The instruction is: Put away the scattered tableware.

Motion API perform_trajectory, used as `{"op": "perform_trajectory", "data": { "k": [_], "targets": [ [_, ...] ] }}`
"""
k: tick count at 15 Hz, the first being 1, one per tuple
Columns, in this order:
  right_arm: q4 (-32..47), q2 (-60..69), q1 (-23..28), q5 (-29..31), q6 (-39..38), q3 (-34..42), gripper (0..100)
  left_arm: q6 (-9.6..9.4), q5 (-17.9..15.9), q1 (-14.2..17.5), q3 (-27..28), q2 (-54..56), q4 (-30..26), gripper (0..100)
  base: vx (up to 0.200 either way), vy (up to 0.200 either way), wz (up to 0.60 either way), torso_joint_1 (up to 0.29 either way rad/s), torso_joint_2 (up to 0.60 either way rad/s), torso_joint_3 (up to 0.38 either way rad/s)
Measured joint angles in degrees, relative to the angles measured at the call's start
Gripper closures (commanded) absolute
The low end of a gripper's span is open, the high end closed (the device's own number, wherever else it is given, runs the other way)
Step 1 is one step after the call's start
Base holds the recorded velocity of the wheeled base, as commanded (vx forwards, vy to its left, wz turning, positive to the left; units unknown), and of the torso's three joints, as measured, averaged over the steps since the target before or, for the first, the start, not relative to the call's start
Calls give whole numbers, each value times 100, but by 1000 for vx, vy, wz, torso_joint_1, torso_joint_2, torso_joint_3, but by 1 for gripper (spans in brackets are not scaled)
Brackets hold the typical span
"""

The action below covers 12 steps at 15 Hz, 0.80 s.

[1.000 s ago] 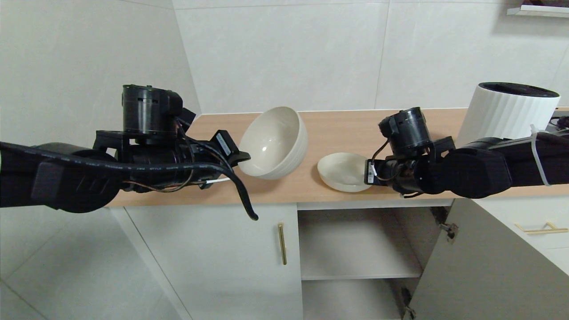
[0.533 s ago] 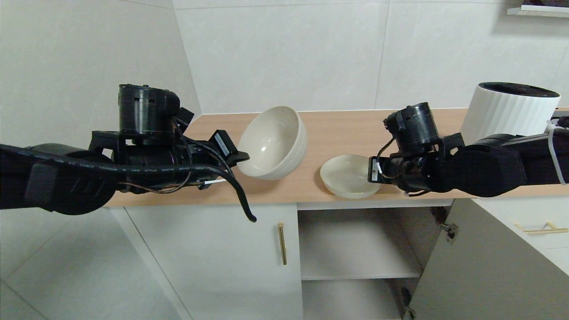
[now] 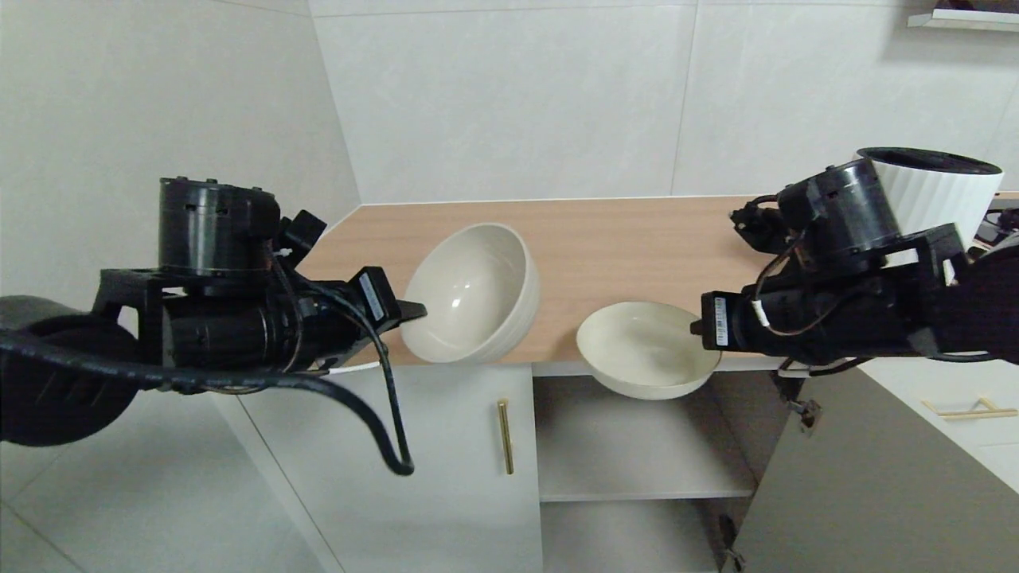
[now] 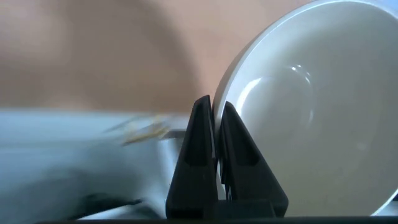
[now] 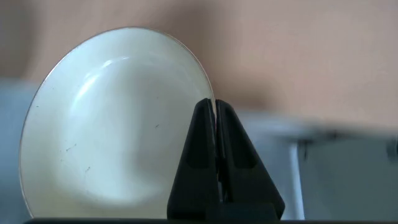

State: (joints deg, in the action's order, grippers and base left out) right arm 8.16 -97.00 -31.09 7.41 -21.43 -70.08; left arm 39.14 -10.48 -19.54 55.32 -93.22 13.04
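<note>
Jaws clamped on rims: L gripper (image 3: 411, 310) grips deep bowl (image 3: 470, 294), R gripper (image 3: 700, 326) shallow bowl (image 3: 645, 350); 2 bowls at countertop (image 3: 621, 239) front edge.

The large bowl (image 4: 311, 124) runs past the left wrist view's edge.

Left gripper (image 3: 416, 310) sits level, fingers pinched on the rim of the large bowl (image 3: 470, 294), one finger inside, one outside. Right gripper (image 3: 699, 325) faces it, fingers likewise clamped across the rim of the shallow bowl (image 3: 645, 354).
</note>
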Motion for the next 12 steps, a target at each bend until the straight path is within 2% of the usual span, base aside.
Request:
{"op": "perform_trajectory", "data": {
  "k": [1, 2, 4, 8, 11, 12],
  "targets": [
    [297, 201, 0, -206, 1, 29, 100, -193, -2, 9, -163, 138, 0, 100, 0, 0, 0, 0, 0, 0],
    [523, 371, 0, -411, 11, 57, 100, -277, -11, 12, -257, 246, -2, 100, 0, 0, 0, 0, 0, 0],
    [588, 618, 0, -684, 83, 173, 100, -351, -21, 9, -343, 378, -21, 100, 0, 0, 0, 0, 0, 0],
    [574, 786, 0, -719, 252, 346, 100, -542, -148, -35, -433, 436, -38, 100, 0, 0, 0, 0, 0, 0],
    [572, 813, 0, -712, 255, 369, 100, -591, -347, -79, -508, 433, -73, 100, -200, 0, 0, 6, 2, 4],
    [572, 808, 0, -701, 255, 372, 100, -597, -350, -83, -518, 428, -95, 100, 0, 0, 0, 0, 0, 0]
  ]
}}
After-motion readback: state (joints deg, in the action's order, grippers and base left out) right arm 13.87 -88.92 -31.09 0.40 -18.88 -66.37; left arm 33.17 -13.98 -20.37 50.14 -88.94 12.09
